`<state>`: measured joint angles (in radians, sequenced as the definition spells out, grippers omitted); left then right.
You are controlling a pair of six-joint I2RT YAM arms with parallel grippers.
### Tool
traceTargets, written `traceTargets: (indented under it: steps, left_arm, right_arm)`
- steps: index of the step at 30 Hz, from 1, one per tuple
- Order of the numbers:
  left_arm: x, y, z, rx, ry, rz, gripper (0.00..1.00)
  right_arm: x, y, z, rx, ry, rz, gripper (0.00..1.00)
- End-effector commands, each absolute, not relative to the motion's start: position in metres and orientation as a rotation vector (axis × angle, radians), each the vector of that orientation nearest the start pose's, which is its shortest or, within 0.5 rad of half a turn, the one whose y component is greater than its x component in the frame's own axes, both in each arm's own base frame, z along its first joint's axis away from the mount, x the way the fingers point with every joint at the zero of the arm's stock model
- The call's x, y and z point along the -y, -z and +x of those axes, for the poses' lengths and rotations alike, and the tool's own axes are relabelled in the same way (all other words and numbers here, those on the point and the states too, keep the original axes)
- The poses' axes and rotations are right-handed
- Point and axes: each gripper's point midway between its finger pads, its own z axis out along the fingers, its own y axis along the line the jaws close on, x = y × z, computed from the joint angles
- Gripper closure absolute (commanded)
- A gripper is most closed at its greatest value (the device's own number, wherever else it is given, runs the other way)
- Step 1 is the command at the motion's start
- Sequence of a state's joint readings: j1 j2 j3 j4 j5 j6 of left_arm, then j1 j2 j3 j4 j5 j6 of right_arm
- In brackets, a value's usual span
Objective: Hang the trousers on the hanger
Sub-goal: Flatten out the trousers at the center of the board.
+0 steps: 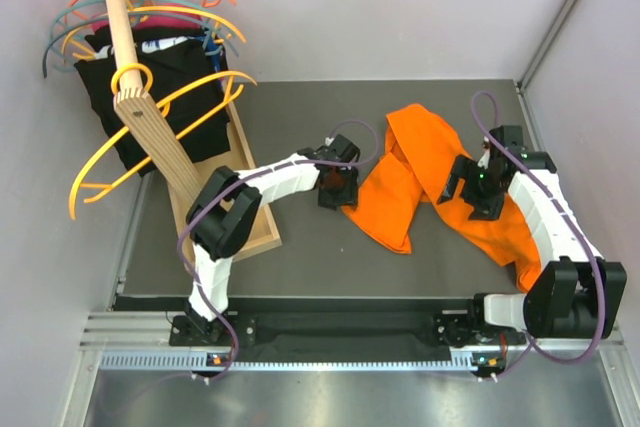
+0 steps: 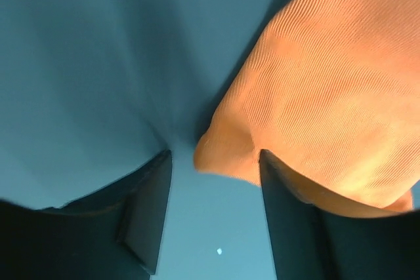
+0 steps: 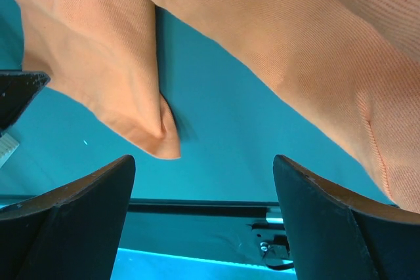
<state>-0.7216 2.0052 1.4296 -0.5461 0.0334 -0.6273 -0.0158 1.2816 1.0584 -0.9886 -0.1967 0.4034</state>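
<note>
Left gripper [image 2: 213, 159] hangs low over the grey table [image 1: 300, 107] with its jaws apart and nothing pinched, one corner of the orange trousers [image 1: 395, 187] lying just inside the gap against one finger. The trousers sprawl folded across the middle and right of the table, well apart from the yellow hanger [image 1: 205, 84], which hangs on the wooden rack [image 1: 150, 127] at the far left. The right gripper [image 3: 203, 162] is open too, well above another edge of the cloth and holding nothing. The step in hand looks like taking hold of that corner. To do it well, the fingers should probably reach further over the hem before pinching, so they catch a full fold rather than the tip, which could slip out on lifting
</note>
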Motion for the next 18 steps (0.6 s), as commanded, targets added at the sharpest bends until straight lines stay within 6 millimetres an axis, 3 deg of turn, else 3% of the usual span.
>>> traceTargets:
  steps: [1,3,6,7,9,10,13,14,16,17,18]
  left_arm:
    - [0.336,-0.036,0.331,-2.742,0.491,0.147,0.42]
    - [0.338,-0.033,0.330,-2.754,0.494,0.150,0.46]
    - [0.334,-0.031,0.327,-2.763,0.472,0.158,0.62]
    - [0.331,-0.032,0.326,-2.770,0.457,0.165,0.82]
    - [0.326,-0.043,0.329,-2.744,0.426,0.188,1.00]
    - [0.320,-0.047,0.326,-2.752,0.398,0.193,1.00]
    - [0.294,-0.083,0.337,-2.655,0.246,0.166,1.00]
    - [0.285,-0.111,0.336,-2.615,0.227,0.161,1.00]
    - [0.267,-0.146,0.344,-2.521,0.149,0.149,1.00]
    - [0.258,-0.184,0.343,-2.447,0.159,0.143,1.00]
    - [0.251,-0.205,0.343,-2.397,0.160,0.132,1.00]
  right_arm:
    - [-0.050,-0.143,0.255,-2.703,-0.391,0.485,0.14]
    - [-0.049,-0.143,0.256,-2.705,-0.385,0.480,0.14]
    - [-0.049,-0.139,0.257,-2.718,-0.382,0.473,0.14]
    - [-0.051,-0.138,0.257,-2.727,-0.399,0.470,0.14]
    - [-0.053,-0.135,0.257,-2.748,-0.415,0.469,0.14]
    - [-0.053,-0.135,0.257,-2.749,-0.414,0.467,0.14]
    - [-0.049,-0.138,0.260,-2.745,-0.383,0.458,0.14]
    - [-0.054,-0.143,0.263,-2.741,-0.368,0.400,0.14]
    - [-0.052,-0.146,0.263,-2.758,-0.316,0.371,0.14]
    - [-0.052,-0.152,0.267,-2.747,-0.305,0.354,0.14]
    - [-0.057,-0.154,0.267,-2.755,-0.295,0.320,0.14]
